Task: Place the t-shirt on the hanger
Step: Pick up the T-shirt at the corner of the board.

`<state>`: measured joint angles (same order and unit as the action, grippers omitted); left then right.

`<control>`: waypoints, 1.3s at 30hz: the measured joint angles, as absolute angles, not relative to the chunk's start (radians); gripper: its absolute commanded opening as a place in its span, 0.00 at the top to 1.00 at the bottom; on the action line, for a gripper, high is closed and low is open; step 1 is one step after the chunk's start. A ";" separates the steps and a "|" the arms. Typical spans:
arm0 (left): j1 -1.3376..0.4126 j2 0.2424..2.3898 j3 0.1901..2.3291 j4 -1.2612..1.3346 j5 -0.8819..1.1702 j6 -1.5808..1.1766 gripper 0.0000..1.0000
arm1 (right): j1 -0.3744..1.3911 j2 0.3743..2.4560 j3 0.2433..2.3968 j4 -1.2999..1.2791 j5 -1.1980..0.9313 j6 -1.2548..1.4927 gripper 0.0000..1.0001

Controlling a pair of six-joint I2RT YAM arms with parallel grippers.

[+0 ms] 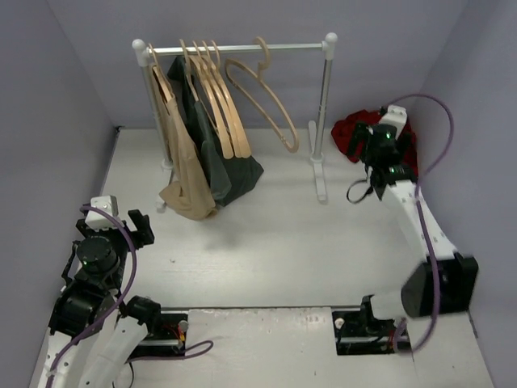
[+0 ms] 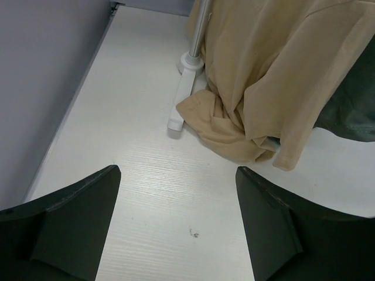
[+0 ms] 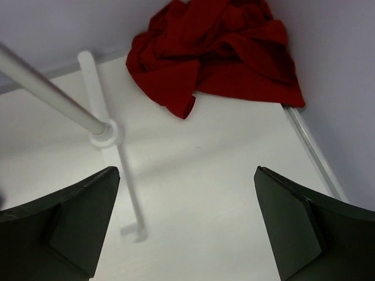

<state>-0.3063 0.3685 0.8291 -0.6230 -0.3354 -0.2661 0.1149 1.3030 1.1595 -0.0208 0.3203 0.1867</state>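
The dark-red t-shirt lies crumpled on the table in the back right corner; in the right wrist view it is a heap against the wall. A bare tan wooden hanger hangs apart from the others at the right of the rail. My right gripper is open and empty, held just in front of the shirt and partly covering it from above; its jaws stand wide apart over bare table. My left gripper is open and empty at the near left.
A white clothes rack stands at the back, its right post and foot left of the shirt. On it hang a beige garment, a dark green garment and several bare hangers. Walls close in on both sides.
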 measured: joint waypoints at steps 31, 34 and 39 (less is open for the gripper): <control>-0.320 0.400 0.822 -0.623 -0.334 -0.265 0.25 | -0.049 2.418 1.870 0.103 0.004 -0.136 0.21; -0.320 0.404 0.822 -0.623 -0.333 -0.265 0.25 | -0.063 2.430 1.886 0.105 -0.021 -0.133 0.37; -0.320 0.406 0.822 -0.623 -0.333 -0.265 0.25 | -0.077 2.435 1.889 0.103 -0.068 -0.140 0.93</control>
